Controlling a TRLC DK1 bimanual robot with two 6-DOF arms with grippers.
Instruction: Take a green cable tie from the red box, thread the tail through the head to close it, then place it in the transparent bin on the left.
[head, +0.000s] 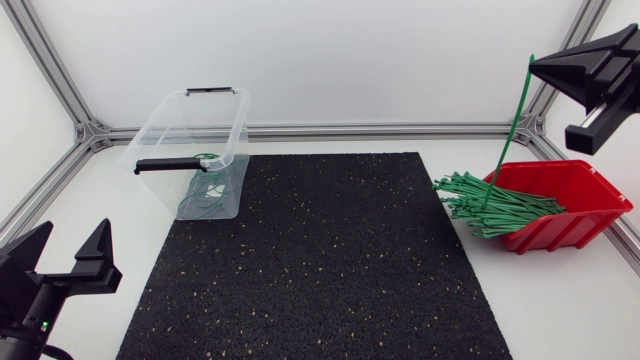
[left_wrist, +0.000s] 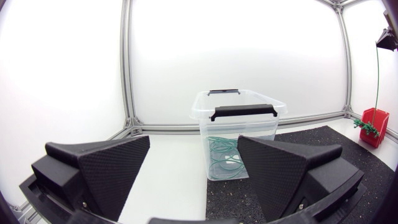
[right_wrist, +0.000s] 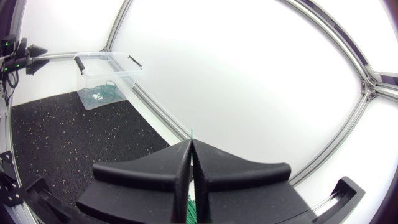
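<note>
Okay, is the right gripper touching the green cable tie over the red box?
Touching. The right wrist view shows the right gripper shut on the green cable tie, whose tip pokes out between its fingers.

Red box (head: 585, 195), just right of the black mat (head: 315, 260), spills straight green cable ties (head: 490, 203) toward the mat. One unclosed tie (head: 517, 125) hangs vertically, also right of the mat. Transparent bin (head: 150, 135), at the mat's far-left corner, holds looped ties (head: 205, 195).

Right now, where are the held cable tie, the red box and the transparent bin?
cable tie (head: 516, 120), head view, mid-length of the hanging strap.
red box (head: 575, 230), head view, its front wall.
transparent bin (head: 165, 163), head view, the black handle on its near rim.
</note>
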